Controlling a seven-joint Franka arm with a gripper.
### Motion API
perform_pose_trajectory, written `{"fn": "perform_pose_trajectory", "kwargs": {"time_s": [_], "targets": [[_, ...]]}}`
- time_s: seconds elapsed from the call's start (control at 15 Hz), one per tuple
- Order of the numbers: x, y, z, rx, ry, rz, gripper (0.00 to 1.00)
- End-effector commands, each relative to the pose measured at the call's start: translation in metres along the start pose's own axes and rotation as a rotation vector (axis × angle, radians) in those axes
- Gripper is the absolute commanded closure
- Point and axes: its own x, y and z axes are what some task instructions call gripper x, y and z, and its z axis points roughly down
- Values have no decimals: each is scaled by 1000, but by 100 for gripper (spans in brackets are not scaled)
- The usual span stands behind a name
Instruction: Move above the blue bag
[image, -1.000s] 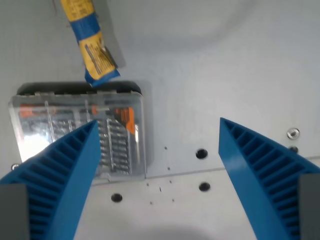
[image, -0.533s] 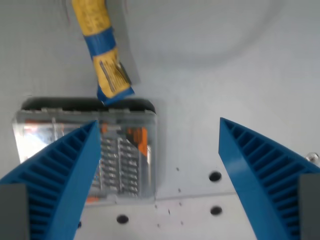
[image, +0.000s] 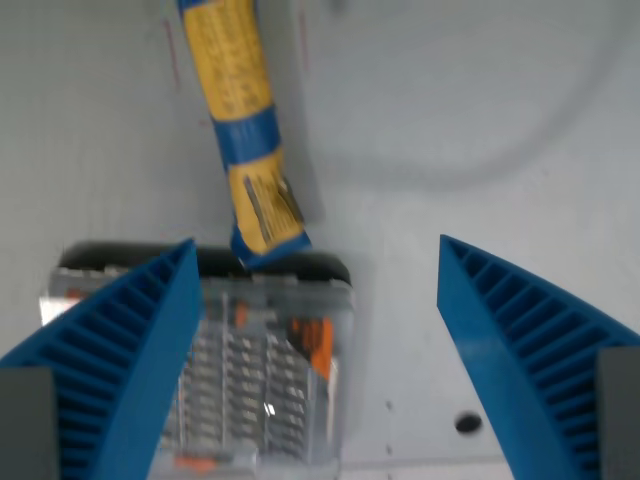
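I've got a clear plastic bit case (image: 255, 375) with a black top edge lying flat on the white table (image: 450, 150), at the wrist view's lower left. I can make out rows of metal bits and some orange parts through its lid. One dark hole (image: 467, 422) in the tabletop, right of the case.

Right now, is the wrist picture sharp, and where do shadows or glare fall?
Wrist view: mildly blurred overall, so the print on the bag is unreadable; the clear case shows small bright glints on its lid; a soft curved shadow crosses the table at upper right; the open end effector fingers look sharpest.
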Motion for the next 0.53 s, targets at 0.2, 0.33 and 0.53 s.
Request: {"fn": "perform_pose_trajectory", "kwargs": {"time_s": [0.2, 0.33, 0.53], "targets": [[19, -14, 21, -84, -5, -61, 0], [24, -19, 32, -91, -12, -64, 0], [32, -25, 47, -101, -14, -67, 0]]}}
